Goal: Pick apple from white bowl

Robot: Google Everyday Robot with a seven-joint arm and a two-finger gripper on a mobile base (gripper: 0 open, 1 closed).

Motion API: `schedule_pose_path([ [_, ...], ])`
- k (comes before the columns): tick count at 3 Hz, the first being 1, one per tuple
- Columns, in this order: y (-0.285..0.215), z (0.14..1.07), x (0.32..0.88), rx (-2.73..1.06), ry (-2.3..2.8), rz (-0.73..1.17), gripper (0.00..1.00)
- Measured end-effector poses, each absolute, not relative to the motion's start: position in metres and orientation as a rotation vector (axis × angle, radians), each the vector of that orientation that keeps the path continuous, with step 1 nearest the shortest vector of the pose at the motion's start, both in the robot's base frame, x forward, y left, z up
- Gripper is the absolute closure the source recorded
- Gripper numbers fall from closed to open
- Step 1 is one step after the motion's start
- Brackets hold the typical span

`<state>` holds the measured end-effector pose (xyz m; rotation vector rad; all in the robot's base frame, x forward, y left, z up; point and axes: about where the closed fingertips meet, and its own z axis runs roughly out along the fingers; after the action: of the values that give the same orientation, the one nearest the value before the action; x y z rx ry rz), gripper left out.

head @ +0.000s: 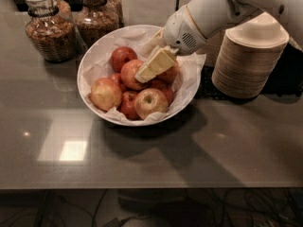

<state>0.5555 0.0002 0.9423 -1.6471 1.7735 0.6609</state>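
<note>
The white bowl (81, 86), lined with crumpled white paper, stands in the middle of the grey table and holds several apples. A round red-orange apple (129, 74) lies near the bowl's centre. My gripper (147, 72) reaches down into the bowl from the upper right and its cream tip rests against the right side of that apple. A darker red apple (122, 56) lies behind it, a paler yellowish one (105, 93) to the left, and one with a stem dimple (150, 102) at the front.
Two glass jars (51, 30) (97, 15) with brown contents stand behind the bowl on the left. A tall stack of tan disposable bowls (248, 56) stands to the right, under my white arm (213, 11). The table's front edge (151, 187) runs across below.
</note>
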Motion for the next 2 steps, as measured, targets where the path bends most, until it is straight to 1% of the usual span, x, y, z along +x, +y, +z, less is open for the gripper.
schedule_pose_path([
  [1,0.0044,0.9378,0.5576,-1.657,1.779,0.655,0.5],
  [2,0.0056,0.9345,0.5587,-1.659,1.785,0.653,0.31],
])
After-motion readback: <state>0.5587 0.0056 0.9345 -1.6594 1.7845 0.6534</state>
